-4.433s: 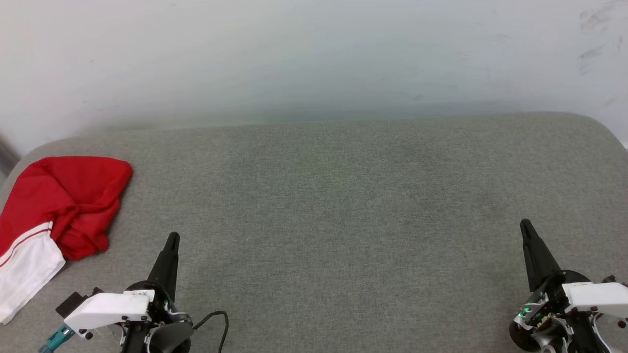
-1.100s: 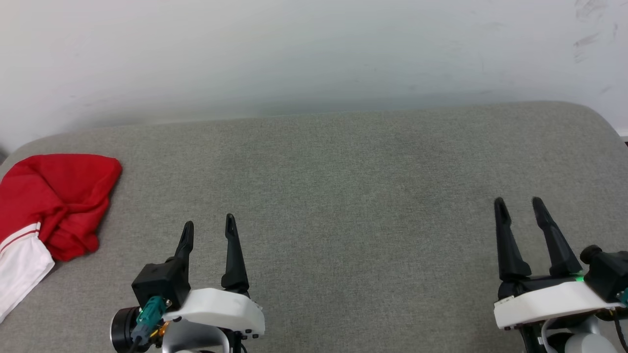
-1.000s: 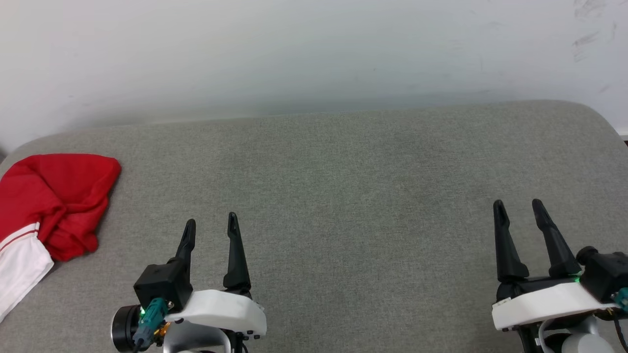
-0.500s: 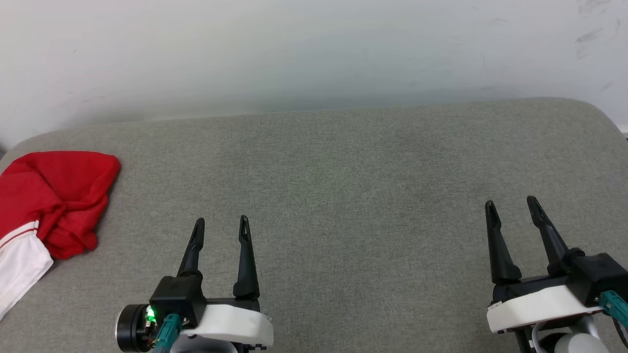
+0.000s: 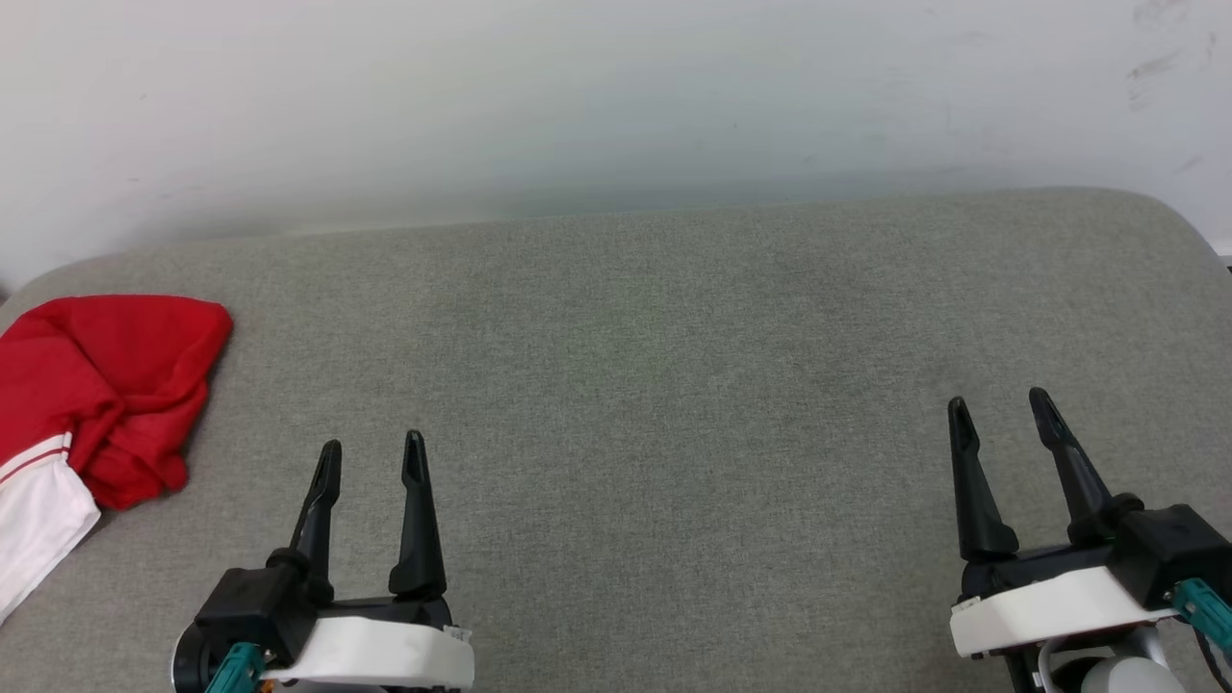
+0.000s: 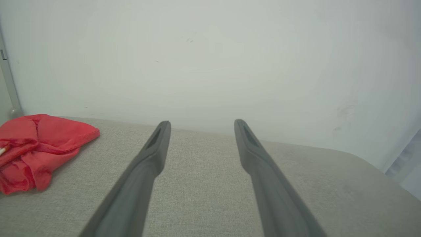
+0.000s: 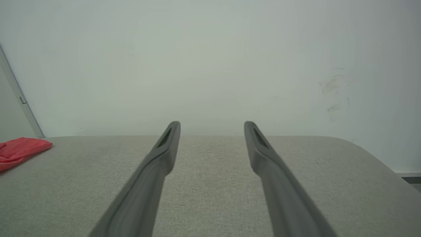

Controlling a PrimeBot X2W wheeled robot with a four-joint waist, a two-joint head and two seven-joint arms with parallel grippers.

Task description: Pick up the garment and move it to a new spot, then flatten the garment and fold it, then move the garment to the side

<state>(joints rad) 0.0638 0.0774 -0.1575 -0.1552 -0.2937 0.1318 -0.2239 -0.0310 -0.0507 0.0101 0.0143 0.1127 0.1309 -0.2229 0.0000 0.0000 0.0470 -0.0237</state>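
The garment lies crumpled at the far left of the grey padded surface, bright red with a white sleeve and a red stripe hanging toward the front edge. It also appears as the garment in the left wrist view and the garment in the right wrist view. My left gripper stands open above the surface, well right of the shirt, nothing between its fingers. My right gripper is open too, far over at the lower right.
The grey cushioned surface has rounded corners and ends at a white wall behind. Bare fabric stretches between the two grippers. A grey vertical strip runs up the wall at the left.
Both grippers went from shut to open since the oldest frame. In the last half second my left gripper shifted left, toward the shirt. The camera drifted slightly; the shirt lies unmoved.
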